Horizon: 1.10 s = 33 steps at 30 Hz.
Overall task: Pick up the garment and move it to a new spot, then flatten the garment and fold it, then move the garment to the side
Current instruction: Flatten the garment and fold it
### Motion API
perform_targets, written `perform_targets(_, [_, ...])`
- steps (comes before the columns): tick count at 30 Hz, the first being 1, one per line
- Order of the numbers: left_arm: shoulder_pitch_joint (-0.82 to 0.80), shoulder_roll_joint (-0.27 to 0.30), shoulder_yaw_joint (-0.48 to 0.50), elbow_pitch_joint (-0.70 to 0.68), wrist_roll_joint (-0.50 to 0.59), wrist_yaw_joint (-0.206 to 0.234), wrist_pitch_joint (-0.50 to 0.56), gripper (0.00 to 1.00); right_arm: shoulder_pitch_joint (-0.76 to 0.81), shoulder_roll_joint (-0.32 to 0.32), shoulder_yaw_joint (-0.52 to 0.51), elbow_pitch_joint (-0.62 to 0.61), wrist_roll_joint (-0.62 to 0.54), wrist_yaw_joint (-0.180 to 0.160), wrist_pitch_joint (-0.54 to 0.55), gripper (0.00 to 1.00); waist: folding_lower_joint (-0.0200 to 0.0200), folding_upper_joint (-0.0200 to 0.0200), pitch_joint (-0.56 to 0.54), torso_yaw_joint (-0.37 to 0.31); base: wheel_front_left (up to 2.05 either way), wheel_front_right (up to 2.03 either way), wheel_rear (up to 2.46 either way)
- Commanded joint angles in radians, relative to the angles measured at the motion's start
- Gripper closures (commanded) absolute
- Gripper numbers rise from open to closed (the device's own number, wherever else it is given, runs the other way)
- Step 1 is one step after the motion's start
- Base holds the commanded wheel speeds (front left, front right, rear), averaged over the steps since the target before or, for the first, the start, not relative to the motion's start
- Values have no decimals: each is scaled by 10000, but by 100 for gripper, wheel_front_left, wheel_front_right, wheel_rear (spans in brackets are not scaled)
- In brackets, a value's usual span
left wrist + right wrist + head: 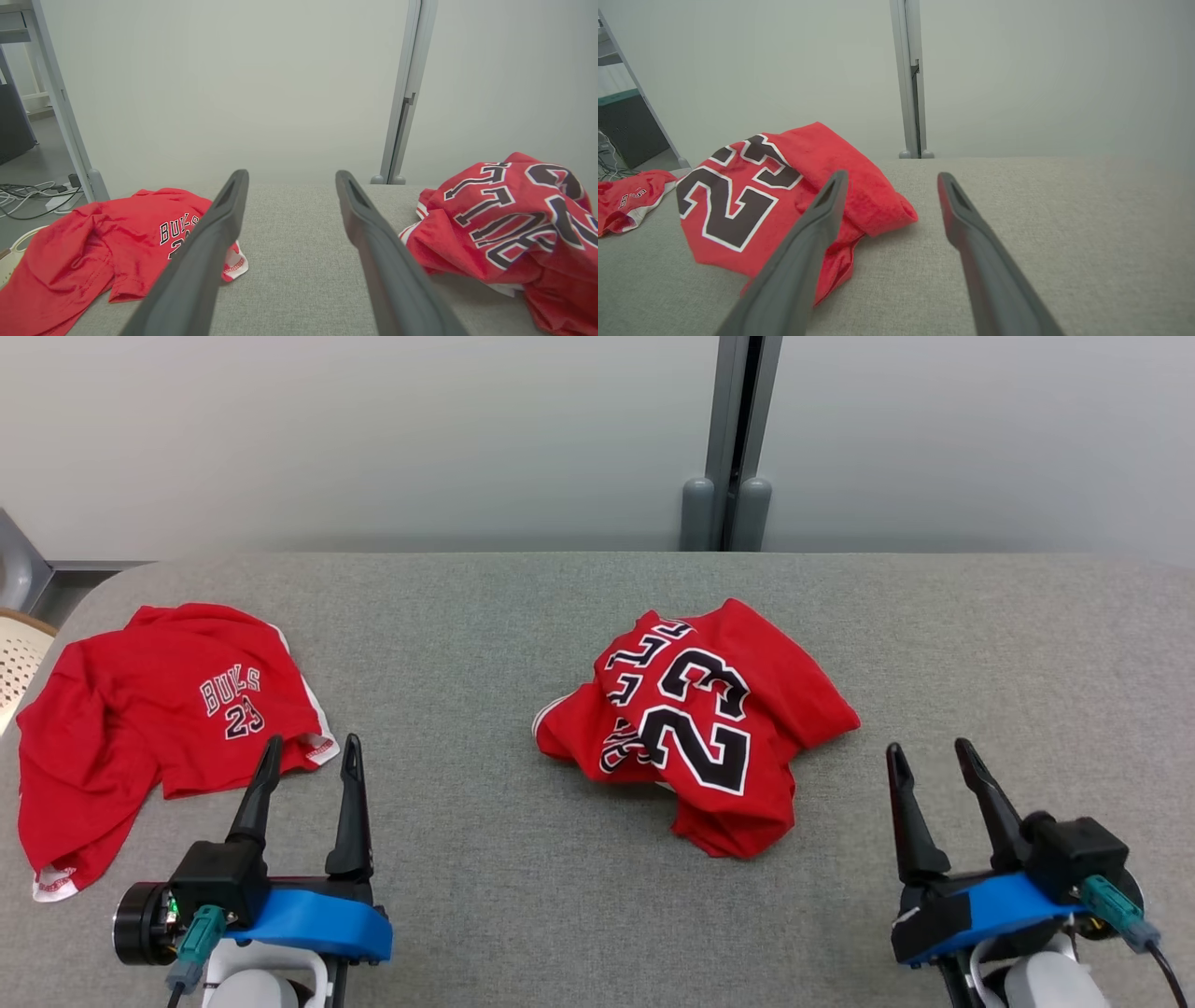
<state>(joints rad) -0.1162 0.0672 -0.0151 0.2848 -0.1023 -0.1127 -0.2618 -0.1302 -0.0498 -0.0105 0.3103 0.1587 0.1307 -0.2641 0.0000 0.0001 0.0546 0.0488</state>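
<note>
While they are hovering low over the grey fabric bench (485,616), the left claw (312,747) and the right claw (928,751) are both standing wide, holding nothing. Between them, the crumpled red garment (709,728) is lying mid-bench, showing a large black "23". Just beside the left claw, another red shirt (159,709) is reading "BULLS 23". Behind, a pale wall (373,429) with a grey post (738,439) is standing.

Even soft light, sharp, faint shadows
</note>
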Motion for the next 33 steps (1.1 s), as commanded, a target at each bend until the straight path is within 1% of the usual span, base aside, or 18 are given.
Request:
perform_targets(1, [-179, 6, 23, -52, 76, -26, -48, 0, -360, -10, 163, 146, -96, 1, -6, 0, 0, -1, 65, 53, 0, 0, 0])
perform_targets(4, [-308, -18, -23, -77, 76, -50, -48, 0, -811, -13, 389, 519, -165, 1, -4, 0, 0, -1, 174, 164, 0, 0, 0])
perform_targets(7, [-411, -43, -69, -108, 37, -72, -48, 0, -1259, -13, 568, 1143, -230, 1, -4, 0, 0, -1, 321, 320, 0, 0, 0])
perform_targets(16, [-674, -114, -180, -92, -60, -101, -48, 0, -2394, -15, 740, 4012, -330, 1, -6, 0, 0, -1, 809, 862, 0, 0, 0])
perform_targets(17, [-674, -114, -180, -92, -60, -101, -48, 0, -2394, -15, 740, 4012, -330, 1, -6, 0, 0, -1, 809, 862, 0, 0, 0])
perform_targets(26, [-859, -149, -301, 56, -115, -123, -48, 0, -2972, -13, 1377, 5973, 25, 1, -3, 0, 0, -1, 935, 1269, 0, 0, 0])
perform_targets(31, [-818, -156, -344, 162, -118, -143, -48, 0, -2816, -9, 2111, 6308, 664, 1, 2, 0, 0, -1, 769, 1405, 0, 0, 0])
perform_targets(32, [-765, -157, -341, 169, -116, -146, -48, 0, -2793, -9, 2249, 6165, 834, 2, 2, 49, 0, -1, 725, 1403, 0, 0, 0])
perform_targets(33, [-705, -160, -317, 170, -115, -148, -48, 0, -2768, -10, 2339, 6033, 972, 1, -1, 100, 0, -1, 689, 1385, 0, 0, 0])
